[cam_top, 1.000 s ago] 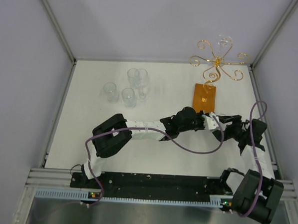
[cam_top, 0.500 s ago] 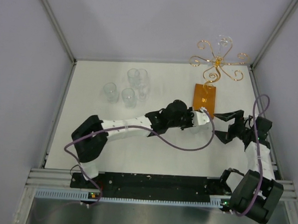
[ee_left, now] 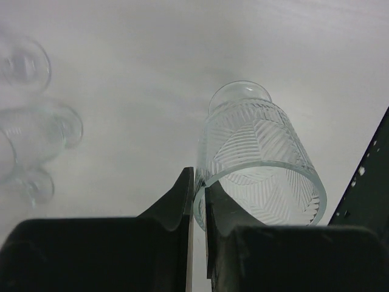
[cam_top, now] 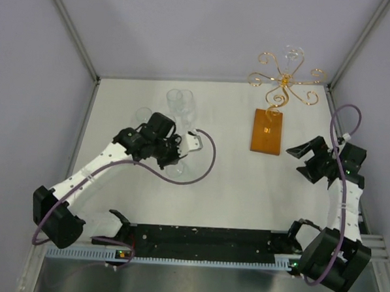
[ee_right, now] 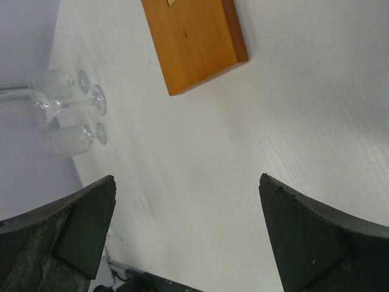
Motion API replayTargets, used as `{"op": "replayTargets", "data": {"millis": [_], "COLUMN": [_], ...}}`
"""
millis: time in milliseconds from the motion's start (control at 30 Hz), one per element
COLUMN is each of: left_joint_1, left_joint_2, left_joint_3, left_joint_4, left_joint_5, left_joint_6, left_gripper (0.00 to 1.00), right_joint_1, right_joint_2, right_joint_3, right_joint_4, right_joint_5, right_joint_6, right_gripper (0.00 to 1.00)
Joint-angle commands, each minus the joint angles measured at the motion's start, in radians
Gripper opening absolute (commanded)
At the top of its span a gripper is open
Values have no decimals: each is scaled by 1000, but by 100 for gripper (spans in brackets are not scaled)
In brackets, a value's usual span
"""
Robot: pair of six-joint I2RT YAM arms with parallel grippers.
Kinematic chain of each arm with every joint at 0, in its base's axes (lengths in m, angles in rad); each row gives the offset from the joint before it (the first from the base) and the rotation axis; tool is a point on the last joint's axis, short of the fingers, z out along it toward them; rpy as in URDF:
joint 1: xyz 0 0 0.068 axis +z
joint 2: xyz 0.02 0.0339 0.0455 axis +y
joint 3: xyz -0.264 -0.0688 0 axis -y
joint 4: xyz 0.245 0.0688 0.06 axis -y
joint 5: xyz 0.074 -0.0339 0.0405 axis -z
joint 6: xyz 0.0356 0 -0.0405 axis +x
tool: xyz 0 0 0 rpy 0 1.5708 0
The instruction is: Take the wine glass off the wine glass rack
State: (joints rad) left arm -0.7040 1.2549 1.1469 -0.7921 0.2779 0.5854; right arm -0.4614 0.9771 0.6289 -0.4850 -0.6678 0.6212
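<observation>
Where the wine glass rack point(cam_top: 285, 79) is taken as landmark, it is seen at the far right of the white table point(cam_top: 232, 194): one gold scroll-armed stand on one orange-brown wooden base point(cam_top: 268, 131). One wine glass point(cam_top: 291, 56) is seen hung at the top of the rack, on its far side, clear and faint. It is touched by neither gripper.

Two arms are counted. The right gripper point(ee_right: 185, 179) is held just right of the base, a little nearer the arms' mounts. Its two fingers are spread wide, with only bare table seen between them.

The left gripper point(ee_left: 199, 182) is placed well left of the base, among the loose glasses. Its two fingers are pressed almost together. The rim wall of one cut-pattern tumbler point(ee_left: 255, 158) is pinched in the thin gap, with one finger outside the mouth and one inside.

Left of the rack, two stemmed glasses point(cam_top: 176, 99) are stood side by side, and whether they touch cannot be told. One short glass point(cam_top: 143, 114) is partly hidden by the left arm. Other glasses there cannot be counted, being blurred or covered by the arm.
</observation>
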Motion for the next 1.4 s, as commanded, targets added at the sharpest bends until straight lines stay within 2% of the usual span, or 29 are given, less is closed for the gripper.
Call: {"op": "replayTargets", "data": {"millis": [0,67,200,300,433,600,800,967,1367], "left_joint_1": [177,265,444,578,754,866,893,900,902], "left_joint_2": [-26,-9,20,37,104,233,447,576,696], "left_joint_3": [10,25,45,69,141,256,476,597,734], "left_joint_4": [-252,-327,-361,-361,-343,-300,-297,-295,-338], "left_joint_5": [6,-14,4,21,52,49,32,-20,-129], "left_joint_6": [66,62,18,-19,-81,-211,-312,-315,-260], "left_gripper": [0,0,0,0,0,0,0,0,0], "right_joint_1": [-5,-6,-5,-5,-5,-5,-6,-5,-5], "right_joint_2": [12,28,49,64,126,190,173,135,104], "right_joint_3": [109,132,157,155,175,181,175,157,132], "right_joint_4": [-81,-95,-106,-51,-10,29,36,33,28], "right_joint_5": [108,148,233,199,153,163,162,165,185], "right_joint_6": [-201,-247,-351,-417,-379,-328,-319,-305,-305], "right_gripper": [99,99,99,99,99,99,99,99,99]}}
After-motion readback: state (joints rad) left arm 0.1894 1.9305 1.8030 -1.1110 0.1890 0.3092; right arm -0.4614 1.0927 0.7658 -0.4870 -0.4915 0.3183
